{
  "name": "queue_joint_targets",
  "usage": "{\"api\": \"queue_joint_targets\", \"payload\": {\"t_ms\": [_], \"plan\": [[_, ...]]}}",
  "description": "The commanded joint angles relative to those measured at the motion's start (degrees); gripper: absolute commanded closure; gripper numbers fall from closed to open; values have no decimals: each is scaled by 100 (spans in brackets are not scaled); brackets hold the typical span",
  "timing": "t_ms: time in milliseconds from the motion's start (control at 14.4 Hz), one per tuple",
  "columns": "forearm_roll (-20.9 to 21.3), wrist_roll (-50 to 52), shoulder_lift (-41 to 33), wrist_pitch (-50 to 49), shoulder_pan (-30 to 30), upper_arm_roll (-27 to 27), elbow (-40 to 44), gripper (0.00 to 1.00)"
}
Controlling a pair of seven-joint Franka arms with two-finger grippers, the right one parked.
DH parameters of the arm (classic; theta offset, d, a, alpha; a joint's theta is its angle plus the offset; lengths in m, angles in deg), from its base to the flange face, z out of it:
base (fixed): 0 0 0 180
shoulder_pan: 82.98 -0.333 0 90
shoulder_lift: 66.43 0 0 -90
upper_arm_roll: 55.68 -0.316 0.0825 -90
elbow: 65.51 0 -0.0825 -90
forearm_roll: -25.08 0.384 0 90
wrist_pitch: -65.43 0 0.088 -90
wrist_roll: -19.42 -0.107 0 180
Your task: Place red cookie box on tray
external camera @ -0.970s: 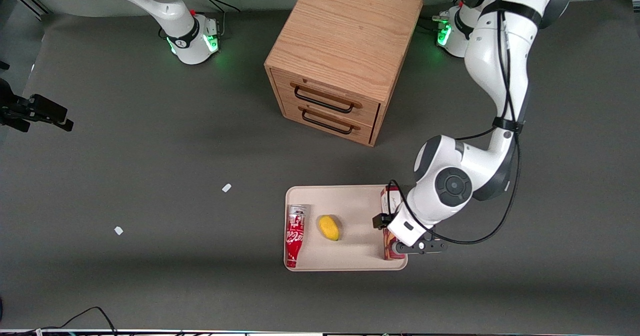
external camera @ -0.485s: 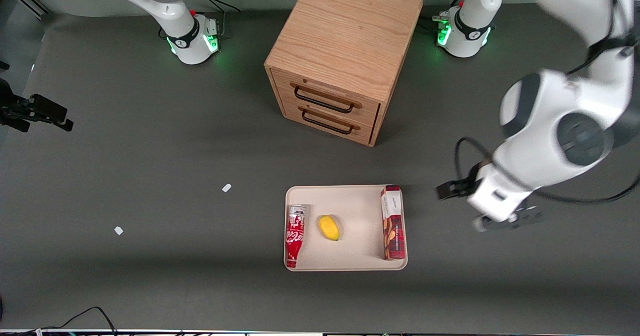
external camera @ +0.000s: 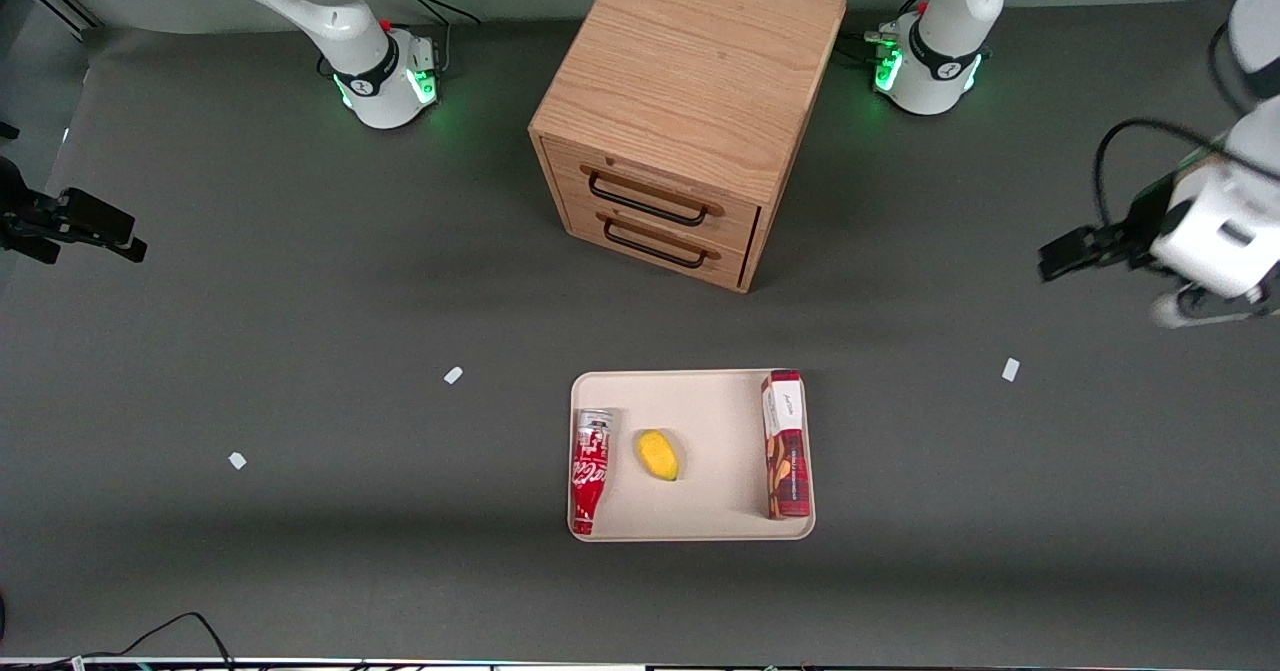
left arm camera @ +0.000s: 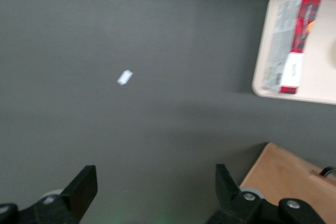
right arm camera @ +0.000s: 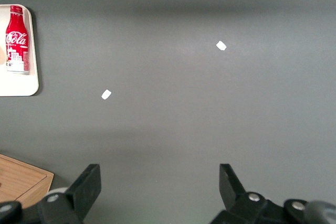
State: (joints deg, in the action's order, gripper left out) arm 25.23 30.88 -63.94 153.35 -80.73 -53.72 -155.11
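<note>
Release is done: a second ago the gripper sat over the red cookie box (external camera: pixel 785 445) at the tray's edge, half a second ago it had lifted clear toward the working arm's end of the table, and now the gripper (external camera: pixel 1120 251) hangs high and well apart from the tray (external camera: pixel 700 526), fingers (left arm camera: pixel 84 187) spread wide with nothing between them. Going across the tray in the front view, a red-and-white soda bottle (external camera: pixel 589 471) lies flat along one short edge, a yellow fruit (external camera: pixel 659 454) sits beside it near the middle, and the box stands on its long narrow side along the rim nearest the working arm, fully inside it. I judge the placing finished, with only the retreat left. The bottle's white script reads "Coca-Cola" in the right wrist view (right arm camera: pixel 16 39). The box shows tartan and a white end panel with small writing I cannot read. Bits of white tape (external camera: pixel 1010 369) lie on the dark table (external camera: pixel 300 301).
</note>
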Motion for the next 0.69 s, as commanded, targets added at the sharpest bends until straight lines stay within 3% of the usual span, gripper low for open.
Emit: {"api": "queue_joint_targets", "payload": {"t_ms": [0,624], "plan": [[231,-520,-713,-371,-146,49,-304,0],[178,-1049,-1312,-970,-375,41,-260,0]]}}
